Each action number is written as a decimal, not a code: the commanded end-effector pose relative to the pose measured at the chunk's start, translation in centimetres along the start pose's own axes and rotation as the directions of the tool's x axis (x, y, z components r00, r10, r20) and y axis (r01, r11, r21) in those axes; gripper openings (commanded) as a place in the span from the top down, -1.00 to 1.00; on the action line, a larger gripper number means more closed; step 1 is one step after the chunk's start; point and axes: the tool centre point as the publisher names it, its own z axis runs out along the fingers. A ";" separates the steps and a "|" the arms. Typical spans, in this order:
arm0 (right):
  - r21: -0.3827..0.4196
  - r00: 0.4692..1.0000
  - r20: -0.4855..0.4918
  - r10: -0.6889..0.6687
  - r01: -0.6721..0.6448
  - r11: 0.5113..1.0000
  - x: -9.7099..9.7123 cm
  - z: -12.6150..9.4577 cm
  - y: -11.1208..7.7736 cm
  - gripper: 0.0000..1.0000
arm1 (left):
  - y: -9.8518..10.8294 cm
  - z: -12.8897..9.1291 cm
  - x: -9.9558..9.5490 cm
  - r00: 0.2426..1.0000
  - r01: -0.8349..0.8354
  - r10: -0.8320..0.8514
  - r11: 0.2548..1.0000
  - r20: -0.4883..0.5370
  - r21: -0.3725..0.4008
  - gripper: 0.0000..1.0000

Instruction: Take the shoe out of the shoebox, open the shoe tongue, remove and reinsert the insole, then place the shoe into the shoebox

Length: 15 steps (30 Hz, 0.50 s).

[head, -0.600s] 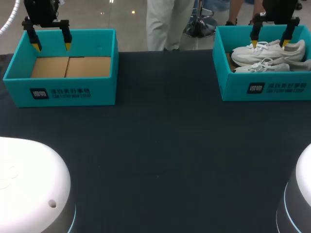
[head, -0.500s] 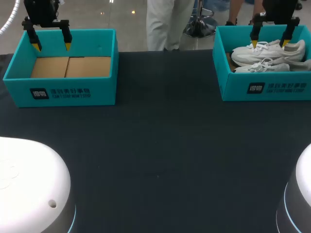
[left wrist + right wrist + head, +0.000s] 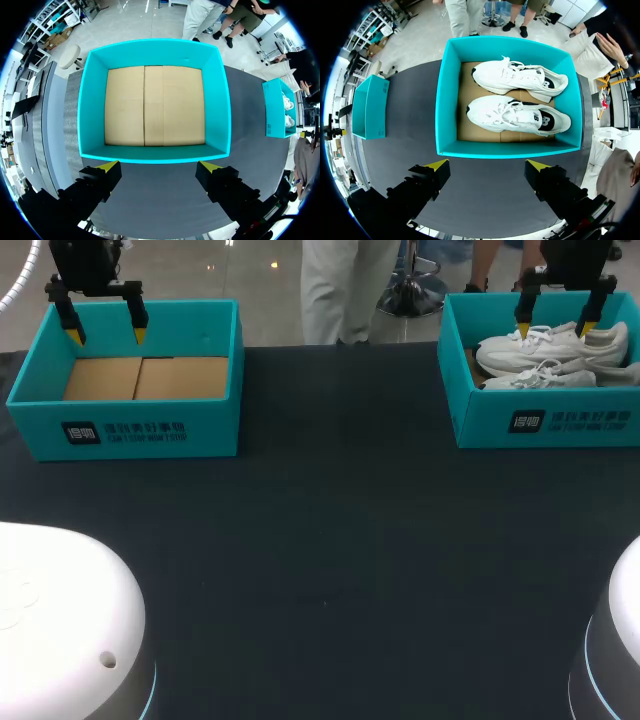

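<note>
- Hovering above the shoebox [image 3: 545,422] at the table's far right, the right gripper [image 3: 552,322] has its yellow-tipped fingers spread wide with nothing between them.
- Both white shoes are inside that box. The nearer shoe [image 3: 519,116] lies just beside the farther shoe [image 3: 519,77], toes pointing the same way and laces loose.
- The left gripper [image 3: 107,335] hangs over the second teal box [image 3: 150,430], whose cardboard floor shows. Its fingers are likewise apart and carry nothing.
- No shoe is out yet, so I'd say the task has barely started.
- My worry is that the shoes lie so close together that a descending finger could land on the neighbour.
- It could also snag a lace and drag both shoes up.
- Coming down too near a wall could catch the rim and shove or tip the box.
- A soft upper may also fold under the pinch and slip free.
</note>
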 end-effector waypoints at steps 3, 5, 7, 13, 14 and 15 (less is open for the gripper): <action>-0.003 0.997 0.049 0.066 -0.066 0.998 -2.1 0.9 0.7 -1.00 | 0.0 0.0 0.0 1.000 0.000 0.000 1.000 0.001 0.000 -1.00; 0.003 0.995 0.039 0.095 -0.095 0.995 -3.6 1.2 1.2 -1.00 | 0.0 0.0 0.0 1.000 0.000 0.000 1.000 0.001 0.000 -1.00; -0.003 0.992 0.069 0.102 -0.102 0.995 -4.8 1.3 1.5 -1.00 | 0.0 0.0 0.0 1.000 0.000 0.000 1.000 0.001 0.000 -1.00; -0.025 0.985 0.081 0.153 -0.152 0.988 -8.3 2.0 2.7 -1.00 | 0.0 0.0 0.0 1.000 0.000 0.000 1.000 0.001 0.000 -1.00; -0.030 0.983 0.087 0.164 -0.162 0.986 -8.8 2.3 2.9 -1.00 | 0.0 0.0 0.0 1.000 0.000 0.000 1.000 0.001 0.000 -1.00; -0.034 0.981 0.077 0.178 -0.176 0.984 -9.4 2.5 3.2 -1.00 | 0.0 0.0 0.0 1.000 0.000 0.000 1.000 0.001 0.000 -1.00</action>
